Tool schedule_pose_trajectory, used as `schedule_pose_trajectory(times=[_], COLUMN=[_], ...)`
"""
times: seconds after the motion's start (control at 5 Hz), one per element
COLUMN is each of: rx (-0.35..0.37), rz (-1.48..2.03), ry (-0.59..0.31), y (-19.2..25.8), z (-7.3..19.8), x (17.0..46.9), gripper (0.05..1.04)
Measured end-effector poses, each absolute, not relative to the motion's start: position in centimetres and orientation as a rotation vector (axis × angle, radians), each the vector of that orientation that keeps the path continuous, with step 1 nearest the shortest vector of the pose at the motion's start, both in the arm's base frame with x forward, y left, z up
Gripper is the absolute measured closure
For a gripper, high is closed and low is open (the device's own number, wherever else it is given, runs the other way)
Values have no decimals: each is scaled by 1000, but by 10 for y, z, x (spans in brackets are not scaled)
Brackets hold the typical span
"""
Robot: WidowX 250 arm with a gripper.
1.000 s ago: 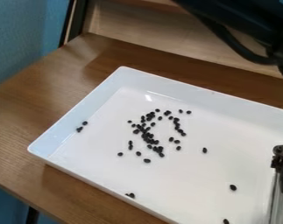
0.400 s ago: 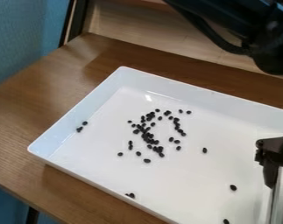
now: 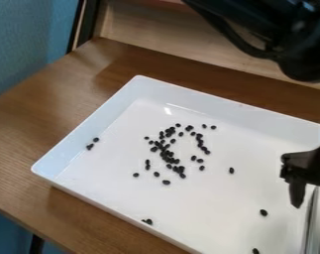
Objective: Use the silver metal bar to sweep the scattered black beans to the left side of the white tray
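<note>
The black gripper (image 3: 303, 170) hangs at the right edge of the camera view, over the right part of a white tray (image 3: 84, 130). Its lower tip is above the tray floor, to the right of a lone black bean (image 3: 232, 170) and up and right of another bean (image 3: 263, 212). Many small black beans, the densest group (image 3: 167, 155) near the tray's middle, lie scattered on the floor. A few beans (image 3: 90, 146) are by the left wall and a small clump (image 3: 147, 221) is near the front wall. A silvery long strip (image 3: 314, 223) stands below the gripper.
The tray rests on a brown wooden table (image 3: 29, 124). Behind it is a lighter wooden surface (image 3: 162, 37), with the black arm (image 3: 255, 25) above at the upper right. A blue wall (image 3: 29, 39) rises at the left.
The gripper and arm have moved left from the right edge, and the gripper sits a little higher in the view. The beans and tray look unmoved.
</note>
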State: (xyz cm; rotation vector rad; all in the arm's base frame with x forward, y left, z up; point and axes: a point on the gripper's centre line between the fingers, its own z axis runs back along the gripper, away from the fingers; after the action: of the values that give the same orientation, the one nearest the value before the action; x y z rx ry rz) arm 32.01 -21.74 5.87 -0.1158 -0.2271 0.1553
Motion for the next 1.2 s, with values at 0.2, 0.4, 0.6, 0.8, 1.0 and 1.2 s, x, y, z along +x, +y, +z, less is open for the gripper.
schedule_pose_trajectory(times=[0.2,0.4,0.6,0.8,1.0,1.2], rx=[-89,-89,-94,-87,-19,44], rz=[180,213,227,220,204,238], ry=[-201,-182,-171,-162,-167,-204], y=[-208,-197,-191,-184,-163,-125], z=[43,36,34,34,37,36], x=[320,321,322,324,332,351], gripper=[392,681,691,692,692,692])
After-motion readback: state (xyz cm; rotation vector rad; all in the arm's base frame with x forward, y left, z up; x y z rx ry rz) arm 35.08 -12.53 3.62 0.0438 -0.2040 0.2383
